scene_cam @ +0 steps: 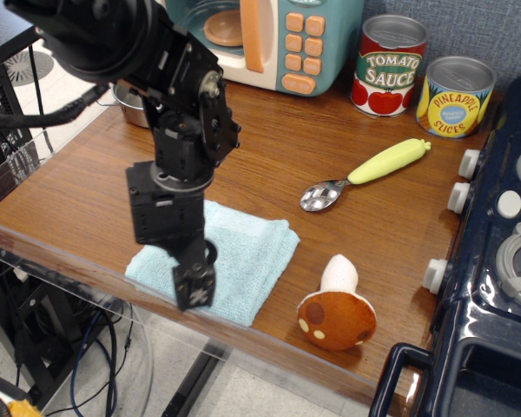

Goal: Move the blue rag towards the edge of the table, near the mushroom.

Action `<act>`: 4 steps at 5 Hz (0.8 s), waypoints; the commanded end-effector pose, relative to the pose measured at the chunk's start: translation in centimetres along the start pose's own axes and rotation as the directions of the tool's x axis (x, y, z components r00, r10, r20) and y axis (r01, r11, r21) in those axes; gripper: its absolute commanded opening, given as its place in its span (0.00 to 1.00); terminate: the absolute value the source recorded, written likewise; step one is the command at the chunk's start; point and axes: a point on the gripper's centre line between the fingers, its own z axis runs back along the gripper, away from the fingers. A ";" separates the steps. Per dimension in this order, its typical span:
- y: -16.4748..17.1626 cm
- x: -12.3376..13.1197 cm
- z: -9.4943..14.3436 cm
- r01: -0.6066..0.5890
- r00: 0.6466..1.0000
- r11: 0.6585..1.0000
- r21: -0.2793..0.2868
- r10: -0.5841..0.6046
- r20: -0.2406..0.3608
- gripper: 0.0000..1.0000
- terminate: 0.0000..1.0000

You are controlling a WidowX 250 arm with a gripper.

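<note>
Jaws point down over the near-left part of the blue rag; open or closed cannot be told, since the black arm hides the tips. The blue rag lies flat at the bench front edge, just left of the mushroom, not touching it. The mushroom lies on its side, cap toward the edge. Behind the mushroom, a spoon with a yellow-green handle; farther back, a tomato sauce can and a pineapple can.

matte black blocky arm, black cable, small pincer.
</note>
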 end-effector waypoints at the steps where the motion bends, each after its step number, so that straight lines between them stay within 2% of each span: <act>1: -0.8 -0.4 7.0 -0.004 0.988 0.989 -0.146 -0.019 -0.155 1.00 0.00; 2: -0.1 -0.3 10.6 -0.006 0.972 0.977 -0.212 -0.044 -0.231 1.00 0.00; 3: 0.3 -0.1 10.5 0.059 0.961 0.980 -0.188 -0.107 -0.255 1.00 0.00; 4: 0.3 -0.1 10.5 0.059 0.961 0.980 -0.188 -0.107 -0.255 1.00 0.00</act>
